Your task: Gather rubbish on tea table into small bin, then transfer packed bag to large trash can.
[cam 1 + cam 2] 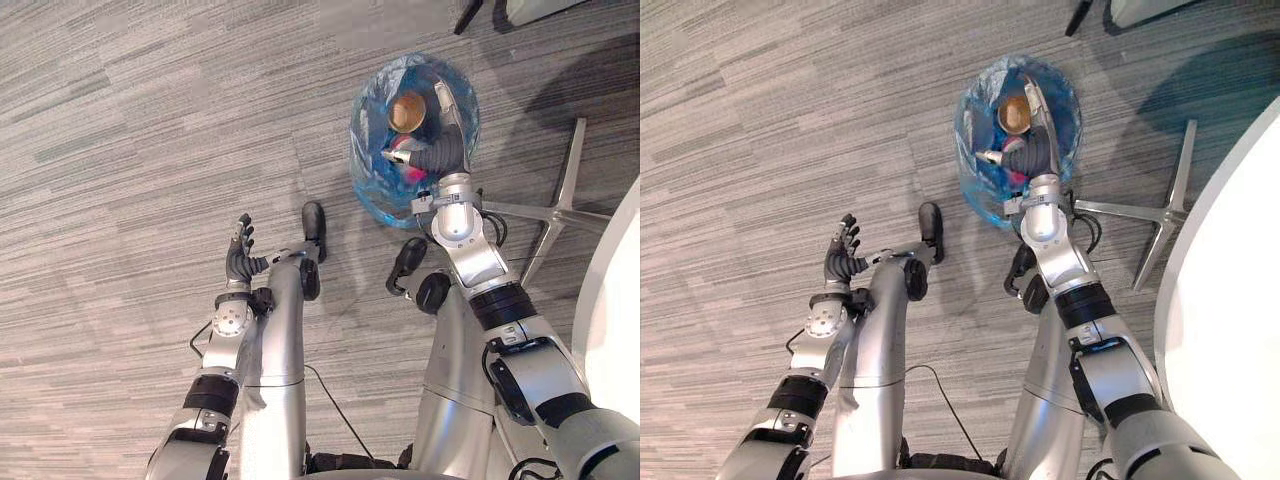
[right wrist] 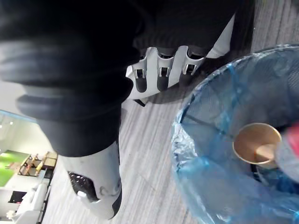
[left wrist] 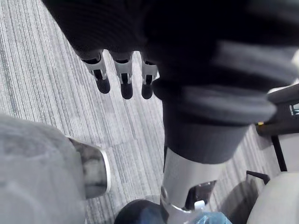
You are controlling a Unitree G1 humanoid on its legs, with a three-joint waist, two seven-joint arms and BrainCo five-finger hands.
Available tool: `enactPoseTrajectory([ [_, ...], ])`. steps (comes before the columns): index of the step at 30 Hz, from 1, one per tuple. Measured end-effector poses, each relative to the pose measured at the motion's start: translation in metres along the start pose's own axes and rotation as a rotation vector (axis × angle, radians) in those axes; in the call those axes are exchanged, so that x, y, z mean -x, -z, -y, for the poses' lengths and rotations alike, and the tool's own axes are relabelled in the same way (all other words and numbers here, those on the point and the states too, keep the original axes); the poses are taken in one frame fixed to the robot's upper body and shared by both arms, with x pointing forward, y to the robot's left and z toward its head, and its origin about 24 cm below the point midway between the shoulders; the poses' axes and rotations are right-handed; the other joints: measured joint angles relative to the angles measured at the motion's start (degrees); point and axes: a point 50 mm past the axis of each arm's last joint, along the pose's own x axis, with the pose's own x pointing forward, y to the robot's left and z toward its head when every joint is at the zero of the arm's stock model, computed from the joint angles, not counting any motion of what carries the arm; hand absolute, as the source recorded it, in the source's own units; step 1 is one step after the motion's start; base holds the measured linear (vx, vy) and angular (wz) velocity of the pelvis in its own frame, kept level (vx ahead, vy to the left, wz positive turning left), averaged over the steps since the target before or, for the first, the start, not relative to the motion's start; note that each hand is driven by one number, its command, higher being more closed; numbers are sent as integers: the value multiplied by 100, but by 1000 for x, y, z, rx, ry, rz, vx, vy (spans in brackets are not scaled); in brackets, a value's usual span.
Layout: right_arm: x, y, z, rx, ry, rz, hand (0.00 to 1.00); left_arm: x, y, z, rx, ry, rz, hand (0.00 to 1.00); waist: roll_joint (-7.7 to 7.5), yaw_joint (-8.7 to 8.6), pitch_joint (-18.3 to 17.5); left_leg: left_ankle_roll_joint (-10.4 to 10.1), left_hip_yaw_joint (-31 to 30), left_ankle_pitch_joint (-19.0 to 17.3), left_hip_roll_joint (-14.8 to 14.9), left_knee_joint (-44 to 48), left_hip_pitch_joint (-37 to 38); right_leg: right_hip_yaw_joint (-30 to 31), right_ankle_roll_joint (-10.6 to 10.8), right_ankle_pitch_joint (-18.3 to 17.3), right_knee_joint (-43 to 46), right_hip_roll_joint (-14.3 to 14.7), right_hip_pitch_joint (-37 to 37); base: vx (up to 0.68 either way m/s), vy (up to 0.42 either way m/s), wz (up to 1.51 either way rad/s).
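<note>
Right hand fingers: the silver dark-tipped fingers lie straight and side by side, clamped on nothing, with one long finger reaching toward 12 o'clock across the bin's mouth.
Right hand: the right hand hangs over the 5 o'clock part of the bin's opening, its dark ribbed cover just above the rim.
Left hand fingers: these fingers are relaxed and slightly apart, empty, above bare floor.
Left hand: the left hand sits at 9 o'clock in the head view, well apart from the bin and pointing toward 12.
Bin: the small round bin lined with a translucent blue plastic bag stands on the floor at 1 o'clock in the head view, its bag edge folded over the rim.
Rubbish: a brown paper cup lies inside the bin toward its 12 o'clock side, mouth up. A pink scrap lies inside toward 6 o'clock, partly under the right hand. What the scrap is cannot be told.
Floor: grey striped carpet spreads under everything.
Chair base: a silver star-shaped chair base rests at 3 o'clock of the bin, one leg reaching close to it.
Table: a white round-edged tabletop curves in at 4 o'clock.
</note>
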Motion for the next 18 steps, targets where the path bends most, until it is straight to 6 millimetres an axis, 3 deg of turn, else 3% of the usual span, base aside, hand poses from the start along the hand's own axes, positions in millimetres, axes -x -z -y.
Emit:
enactPoseTrajectory([
  [9, 37, 14, -21, 94, -107, -3, 0, 3, 12, -2, -21, -5, -57, 0, -106, -13, -103, -47, 38, 14, 71, -319, 436, -62, -42, 59, -382, 109, 444, -4, 2, -3],
  [18, 51, 26, -43, 335, -268, 42, 0, 4, 16, 0, -38, -5, -71, 0, -121, -126, -112, -104, 23, 145, 97, -666, 633, -140, -93, 130, -680, 194, 619, 1, -2, -1],
])
